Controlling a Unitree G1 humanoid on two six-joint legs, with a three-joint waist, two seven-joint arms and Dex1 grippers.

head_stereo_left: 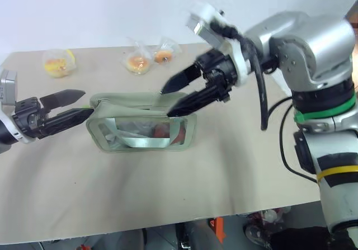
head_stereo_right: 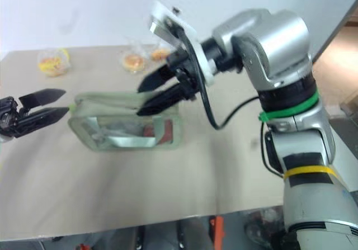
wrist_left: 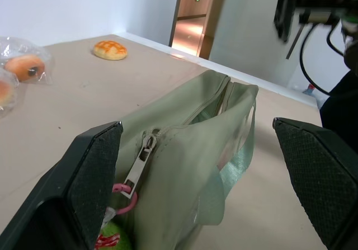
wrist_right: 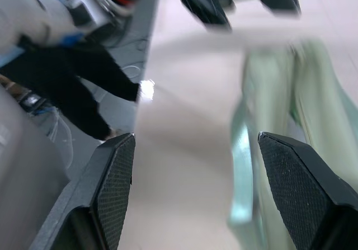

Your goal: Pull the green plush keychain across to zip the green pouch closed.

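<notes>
While mostly hidden, small lime-green fuzzy plush keychain [wrist_left: 113, 236]: cut off at frame edge, hanging below zipper pull at pouch's nine-o'clock end.
Pale sage-green fabric pouch [head_stereo_left: 142, 128]: table centre.
Left gripper [head_stereo_left: 75, 105]: fingers apart, straddling that end.
Right gripper [head_stereo_left: 178, 96]: fingers spread, empty, above pouch's three-o'clock end.

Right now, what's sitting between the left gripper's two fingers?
In the left wrist view, the zipper end of the green pouch sits between the open left gripper's fingers, with the green plush keychain hanging by one finger.
</notes>
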